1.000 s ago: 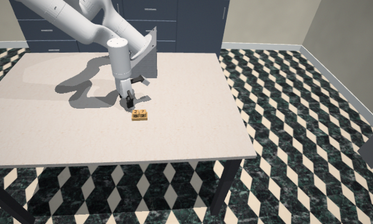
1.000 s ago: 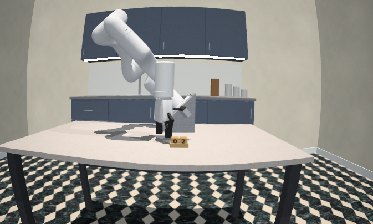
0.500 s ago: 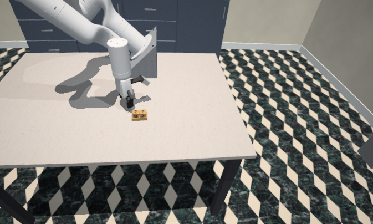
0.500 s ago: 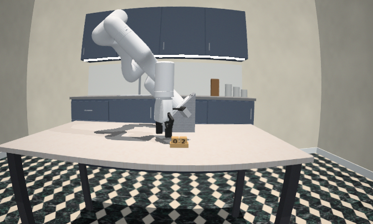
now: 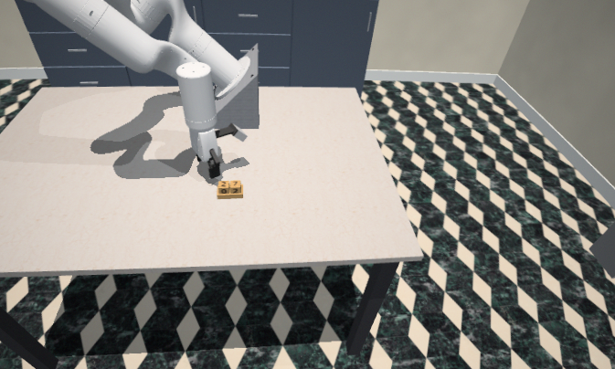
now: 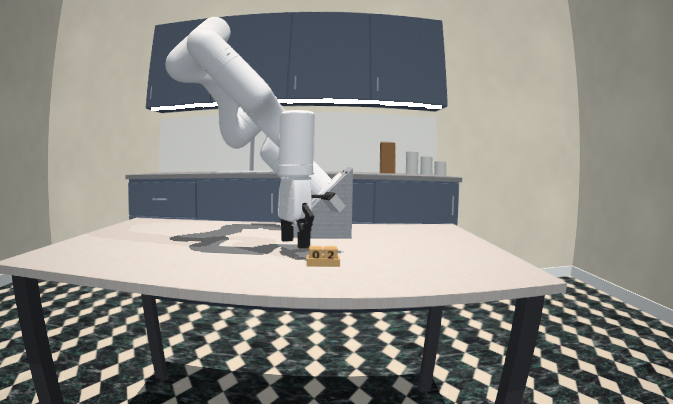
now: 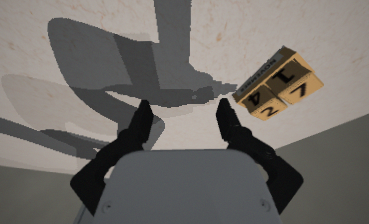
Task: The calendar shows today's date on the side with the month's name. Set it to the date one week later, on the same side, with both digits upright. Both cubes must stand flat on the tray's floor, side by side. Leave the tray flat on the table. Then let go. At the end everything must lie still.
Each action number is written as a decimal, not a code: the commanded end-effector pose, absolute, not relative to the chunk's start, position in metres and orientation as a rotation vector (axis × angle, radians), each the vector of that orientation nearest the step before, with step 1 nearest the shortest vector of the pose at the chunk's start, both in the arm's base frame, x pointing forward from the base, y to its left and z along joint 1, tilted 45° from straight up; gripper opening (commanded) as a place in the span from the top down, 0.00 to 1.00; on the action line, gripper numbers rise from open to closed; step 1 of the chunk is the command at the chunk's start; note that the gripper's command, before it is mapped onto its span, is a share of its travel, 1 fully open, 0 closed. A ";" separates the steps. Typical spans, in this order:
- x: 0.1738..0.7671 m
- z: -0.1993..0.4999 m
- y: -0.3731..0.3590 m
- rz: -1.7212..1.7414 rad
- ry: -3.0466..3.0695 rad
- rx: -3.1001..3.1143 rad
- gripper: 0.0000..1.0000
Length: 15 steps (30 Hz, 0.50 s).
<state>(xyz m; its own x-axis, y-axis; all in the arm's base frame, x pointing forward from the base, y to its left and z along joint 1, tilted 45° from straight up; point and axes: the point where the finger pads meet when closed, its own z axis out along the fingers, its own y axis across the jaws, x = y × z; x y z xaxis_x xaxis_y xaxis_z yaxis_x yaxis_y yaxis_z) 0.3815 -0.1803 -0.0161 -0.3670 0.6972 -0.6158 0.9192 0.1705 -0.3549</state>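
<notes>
The claw (image 5: 206, 165) (image 6: 295, 240) (image 7: 184, 107) is held released above the table (image 5: 300, 206) (image 6: 428, 261) (image 7: 225, 30), its black fingers spread wide with nothing gripped between them. The wooden tray (image 5: 229, 196) (image 6: 323, 261) (image 7: 287, 52) is set flat on the table, near the claw, at about five o'clock from it in the top view and toward two o'clock from the fingertips in the wrist view. Two cubes are seated side by side in the tray. The 2-topped cube (image 5: 223, 184) (image 6: 315, 253) (image 7: 268, 110) is placed at nine o'clock from the 7-topped cube (image 5: 236, 184) (image 6: 330, 253) (image 7: 301, 89) in the top view. On the side turned to the exterior camera, 0 and 2 are shown upright. On the opposite side, NOVEMBER is carried by the month label (image 7: 257, 76), and beside it a 4 and a 1 are seen upside down from the wrist; read from that side, the date is probably 14, though the view is steep. Neither cube is touched by the claw. The white arm (image 5: 196, 96) (image 6: 296, 143) is bent over the table, and its shadow is cast toward nine o'clock in the top view.
</notes>
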 end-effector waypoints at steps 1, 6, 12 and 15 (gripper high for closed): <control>0.382 -0.016 -0.180 -1.003 2.140 1.544 0.00; 0.382 -0.015 -0.180 -1.003 2.140 1.544 0.00; 0.384 -0.004 -0.169 -1.003 2.140 1.544 0.00; 0.385 -0.002 -0.166 -1.003 2.140 1.544 0.00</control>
<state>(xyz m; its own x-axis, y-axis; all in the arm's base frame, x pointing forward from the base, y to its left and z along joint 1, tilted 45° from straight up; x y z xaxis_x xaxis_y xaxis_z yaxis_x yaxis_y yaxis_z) 0.3837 -0.1705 -0.0063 -0.3668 0.6971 -0.6160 0.9195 0.1710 -0.3540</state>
